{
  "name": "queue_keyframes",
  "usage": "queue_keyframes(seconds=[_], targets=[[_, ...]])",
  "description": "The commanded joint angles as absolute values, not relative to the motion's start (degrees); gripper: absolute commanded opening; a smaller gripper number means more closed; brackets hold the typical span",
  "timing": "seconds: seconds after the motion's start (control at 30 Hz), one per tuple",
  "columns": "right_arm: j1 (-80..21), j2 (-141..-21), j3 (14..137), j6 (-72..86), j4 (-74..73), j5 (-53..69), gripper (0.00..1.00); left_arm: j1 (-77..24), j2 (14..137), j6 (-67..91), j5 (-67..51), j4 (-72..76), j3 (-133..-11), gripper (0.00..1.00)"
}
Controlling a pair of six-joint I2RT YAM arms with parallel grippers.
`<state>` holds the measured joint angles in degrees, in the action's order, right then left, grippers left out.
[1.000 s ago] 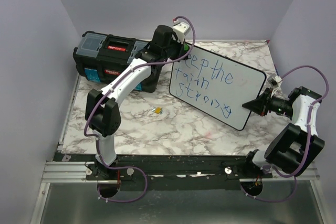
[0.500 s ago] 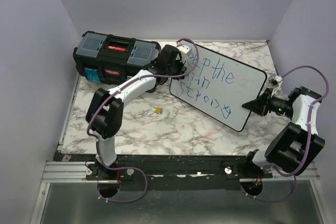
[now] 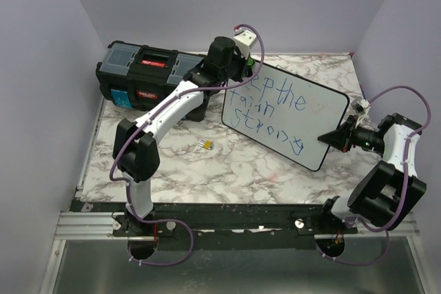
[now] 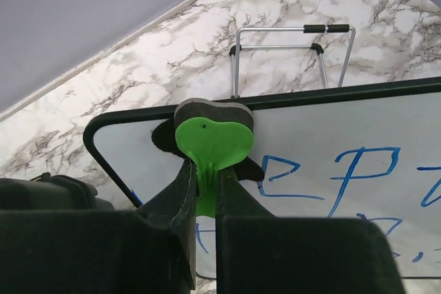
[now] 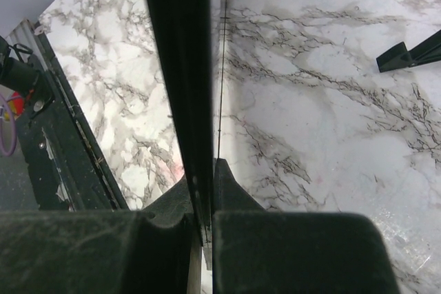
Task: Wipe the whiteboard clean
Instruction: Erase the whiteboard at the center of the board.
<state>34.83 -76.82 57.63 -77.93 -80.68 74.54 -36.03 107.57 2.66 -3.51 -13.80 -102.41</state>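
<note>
Whiteboard (image 3: 313, 111), one piece, sits on the right half of the marble worktop (image 3: 241, 170), turned at an angle to its edges. Its face carries three lines of blue marker writing (image 3: 275, 111). In the left wrist view, one bent wire stand (image 4: 289, 46) with black tips shows behind the top rim of the board.

Two arms are at work. The left fingers (image 4: 186, 194) are clenched on the stem of one green heart-shaped eraser (image 4: 210, 139). Its dark pad lies against the upper left corner of the whiteboard, just beside the first blue letters. The right fingers (image 3: 332, 137) are pressed together on the right rim of the board, near its lower corner. In the right wrist view the thin black rim runs straight into the gap between them, and two small black feet (image 5: 406, 56) show on the marble beyond.

One black toolbox (image 3: 145, 74) with a red label stands at the far left of the worktop, apart from the board. One small yellow and blue object (image 3: 206, 145) lies alone on the marble between the toolbox and the near edge; what it is, I cannot tell
</note>
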Motion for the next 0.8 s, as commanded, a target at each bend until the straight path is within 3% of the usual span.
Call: queue_keyframes(seconds=[0.0,0.3,0.77], targets=[[34.4,-75.9,57.7,-79.6,-81.4,76.8,0.01,-36.4,108.4,2.8,-2.6,-13.8,-97.7,0.0],[34.3,-75.5,57.7,-79.4,-81.4,76.9,0.01,-37.2,105.6,4.6,-3.1,-10.7,-87.4,0.0],[34.3,-74.9,57.6,-79.6,-81.3,76.7,0.01,-37.1,110.6,1.8,-4.6,-19.0,-106.8,0.0]])
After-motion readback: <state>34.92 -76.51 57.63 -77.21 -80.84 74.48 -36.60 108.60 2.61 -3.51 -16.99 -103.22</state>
